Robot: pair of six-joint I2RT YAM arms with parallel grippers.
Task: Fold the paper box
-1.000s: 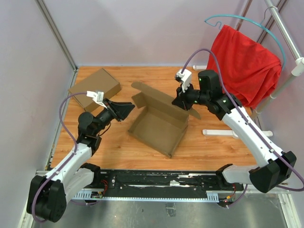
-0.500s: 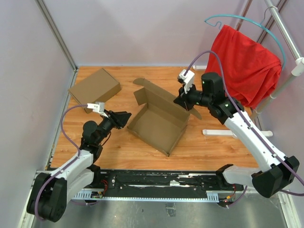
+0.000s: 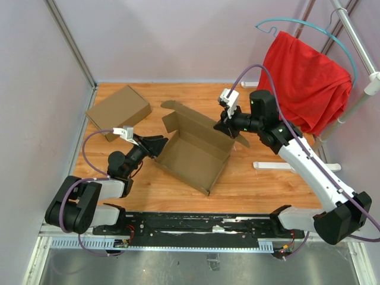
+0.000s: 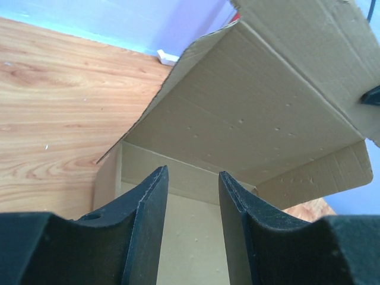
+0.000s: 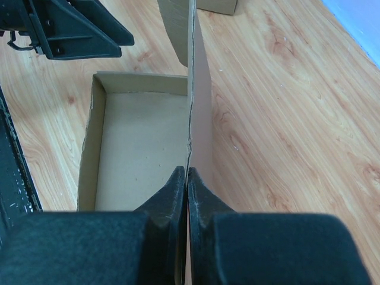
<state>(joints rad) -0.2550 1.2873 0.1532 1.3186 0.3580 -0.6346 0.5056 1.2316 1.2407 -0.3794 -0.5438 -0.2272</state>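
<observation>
paper box [image 3: 196, 155] mid table [image 3: 267, 181], second box [image 3: 119, 110] behind-left, cloth [image 3: 306, 80] far right

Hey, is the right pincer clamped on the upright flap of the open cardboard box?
Yes, the right wrist view shows the right pincer shut on the thin edge of the cardboard box's upright flap.

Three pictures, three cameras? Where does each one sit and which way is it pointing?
Top external: fixed above and behind, looking down on the table and the open paper box; left arm and right arm show.
Left wrist: on the left arm, looking forward past the open left tool into the box.
Right wrist: on the right arm, looking along the right tool, shut on the box's raised panel.
Shared: all see the box; right wrist also catches the left tool.
</observation>
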